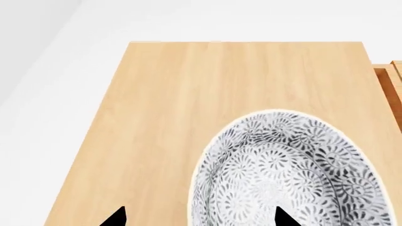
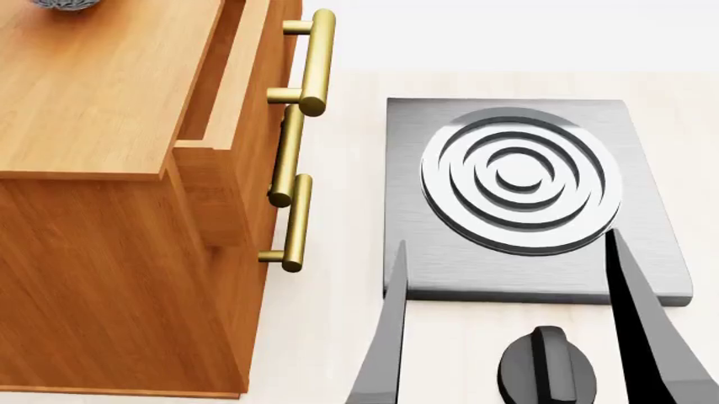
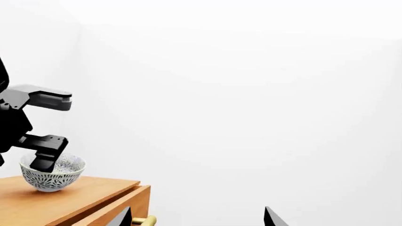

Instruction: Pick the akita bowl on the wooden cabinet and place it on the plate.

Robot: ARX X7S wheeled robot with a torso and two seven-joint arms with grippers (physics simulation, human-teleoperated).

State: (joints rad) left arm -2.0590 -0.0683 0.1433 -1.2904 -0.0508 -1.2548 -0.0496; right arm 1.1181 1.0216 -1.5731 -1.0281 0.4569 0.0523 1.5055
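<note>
The akita bowl (image 1: pixel 289 174), black-and-white floral with a pale rim, stands on the top of the wooden cabinet (image 1: pixel 188 84). My left gripper (image 1: pixel 199 217) is open and straddles the bowl's wall: one fingertip (image 1: pixel 283 217) is over the inside, the other is over bare wood. From the right wrist view the left gripper (image 3: pixel 53 129) hangs at the bowl (image 3: pixel 53 175), its lower finger reaching into it. In the head view the bowl (image 2: pixel 67 4) barely shows at the cabinet's (image 2: pixel 101 101) far corner. My right gripper (image 2: pixel 506 240) is open and holds nothing. The plate is out of view.
A grey stove slab (image 2: pixel 652 278) with a ringed burner (image 2: pixel 520 179) lies right of the cabinet, a black knob (image 2: pixel 547 366) in front of it. Brass bar handles (image 2: pixel 315 63) stick out from the drawers; the top drawer (image 2: pixel 225 101) is slightly pulled out.
</note>
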